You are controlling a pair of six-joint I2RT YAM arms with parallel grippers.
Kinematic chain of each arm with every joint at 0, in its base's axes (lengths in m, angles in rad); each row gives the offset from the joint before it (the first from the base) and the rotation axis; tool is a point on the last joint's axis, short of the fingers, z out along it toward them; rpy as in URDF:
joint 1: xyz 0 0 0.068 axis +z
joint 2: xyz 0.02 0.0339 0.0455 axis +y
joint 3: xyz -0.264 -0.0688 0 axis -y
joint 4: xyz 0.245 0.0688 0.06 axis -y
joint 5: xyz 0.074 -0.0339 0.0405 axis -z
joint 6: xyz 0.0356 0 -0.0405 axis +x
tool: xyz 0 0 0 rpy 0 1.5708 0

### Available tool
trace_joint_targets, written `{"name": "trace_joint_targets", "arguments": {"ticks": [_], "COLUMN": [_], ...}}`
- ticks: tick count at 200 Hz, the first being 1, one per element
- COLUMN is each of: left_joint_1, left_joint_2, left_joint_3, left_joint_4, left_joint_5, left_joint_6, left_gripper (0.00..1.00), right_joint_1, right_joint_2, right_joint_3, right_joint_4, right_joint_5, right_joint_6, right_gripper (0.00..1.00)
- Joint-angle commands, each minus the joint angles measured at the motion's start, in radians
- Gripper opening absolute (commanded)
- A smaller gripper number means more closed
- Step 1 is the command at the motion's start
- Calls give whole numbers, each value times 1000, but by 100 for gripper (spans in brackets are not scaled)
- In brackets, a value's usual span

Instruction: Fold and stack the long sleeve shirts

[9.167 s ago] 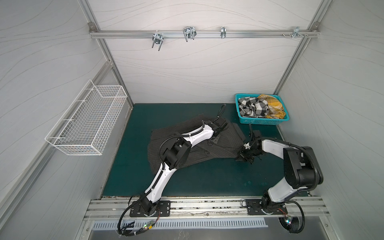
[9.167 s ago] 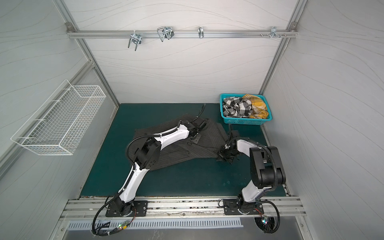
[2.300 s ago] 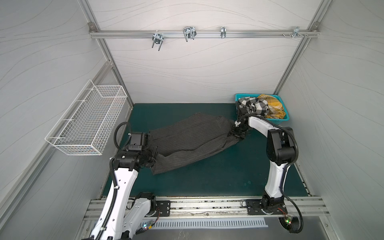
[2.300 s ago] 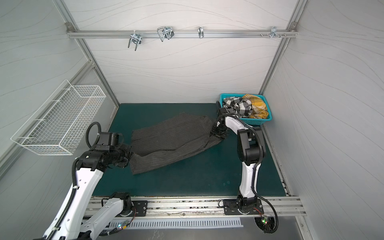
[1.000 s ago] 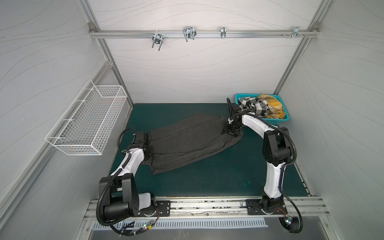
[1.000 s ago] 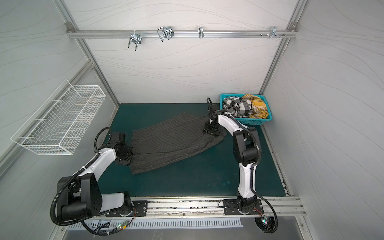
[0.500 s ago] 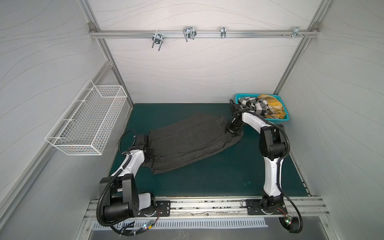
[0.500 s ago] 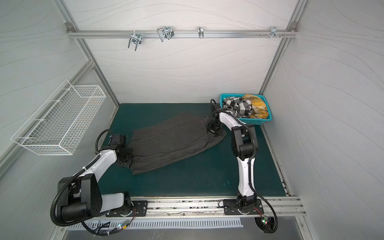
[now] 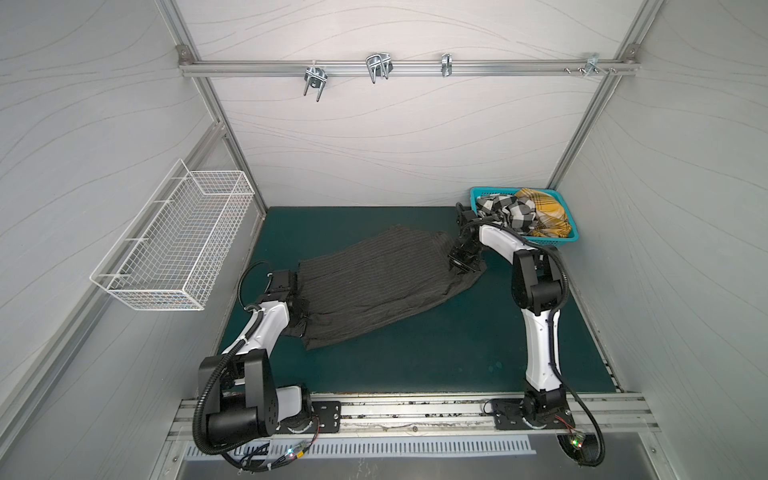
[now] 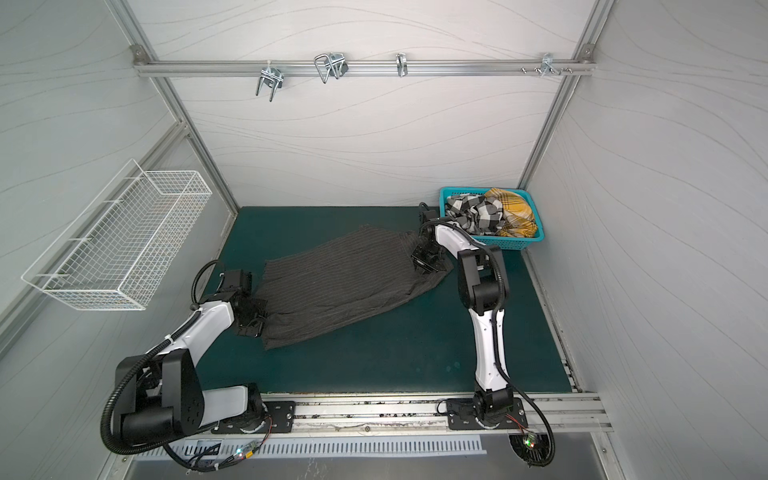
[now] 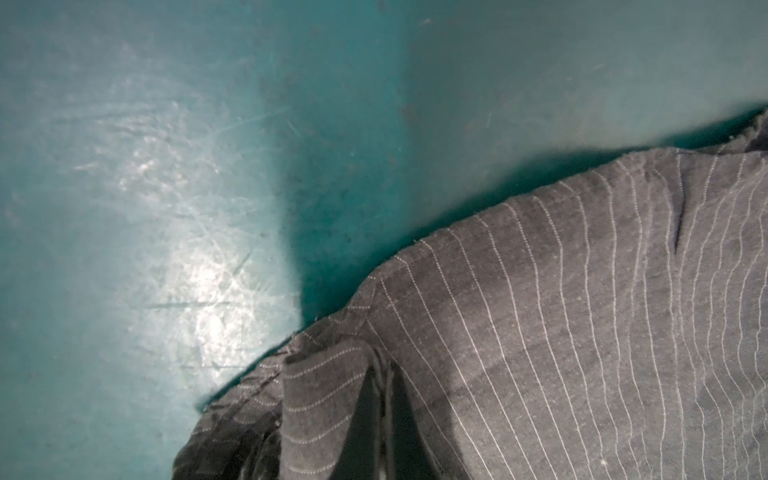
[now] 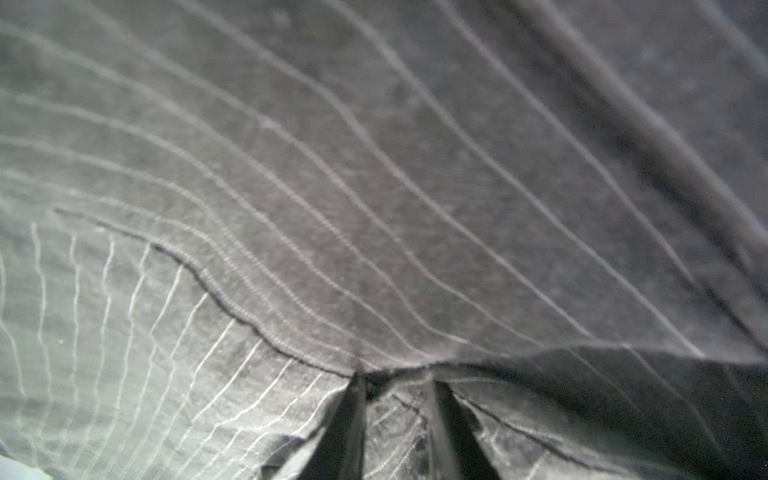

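Though scuffed, teal mat (image 9: 415, 365) under pinstriped shirt (image 9: 374, 282), w/ white-panel walls (image 9: 395, 137) around.

both top views: high, looking down (sharing whole mat (image 9: 415, 361)) | wrist views: close on pinstriped shirt (image 11: 582, 332)

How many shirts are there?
3: a dark pinstriped shirt spread on the green mat, a checked shirt and a yellow plaid shirt bunched in the blue basket. More may hide underneath.
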Motion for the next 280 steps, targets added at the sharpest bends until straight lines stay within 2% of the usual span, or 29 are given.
{"name": "trace_joint_targets", "arguments": {"ticks": [1, 21, 60, 113, 140, 223, 225, 238, 240, 245, 252, 259, 280], "left_joint_1": [4, 5, 4, 4, 3, 5, 5, 5, 5, 4, 4, 5, 2], "left_joint_2": [-6, -8, -7, -42, -9, 38, 42, 73, 79, 93, 106, 105, 16], "left_joint_3": [3, 4, 16, 42, 72, -18, -19, -5, -1, 8, 17, 28, 37], "left_joint_4": [2, -5, -24, -53, -51, 146, 153, 149, 145, 122, 100, 72, 10], "left_joint_5": [-6, -9, -18, 4, 5, 18, 19, 29, 30, 32, 37, 36, 27], "left_joint_6": [13, 16, 29, -30, -51, -85, -79, -52, -50, -46, -35, -22, 8], "left_gripper": [0, 0, 0, 0, 0, 0, 0, 0, 2, 16, 33, 45, 57], "right_joint_1": [-3, -5, -12, -59, -79, -112, -111, -108, -106, -104, -99, -92, -66], "right_joint_2": [-12, -44, -102, -121, -102, -162, -159, -133, -131, -132, -142, -167, -259], "right_joint_3": [-2, -11, -44, -37, -29, -191, -189, -166, -165, -163, -168, -182, -243], "right_joint_4": [-41, -43, -24, 23, 56, 342, 340, 303, 300, 287, 269, 254, 204], "right_joint_5": [13, 11, -7, -46, -83, -212, -214, -226, -228, -227, -212, -192, -99], "right_joint_6": [7, 2, 6, 24, 30, 104, 103, 83, 79, 67, 50, 26, -62], "right_gripper": [16, 5, 0, 0, 0, 0, 1, 35, 38, 48, 52, 54, 62]}}
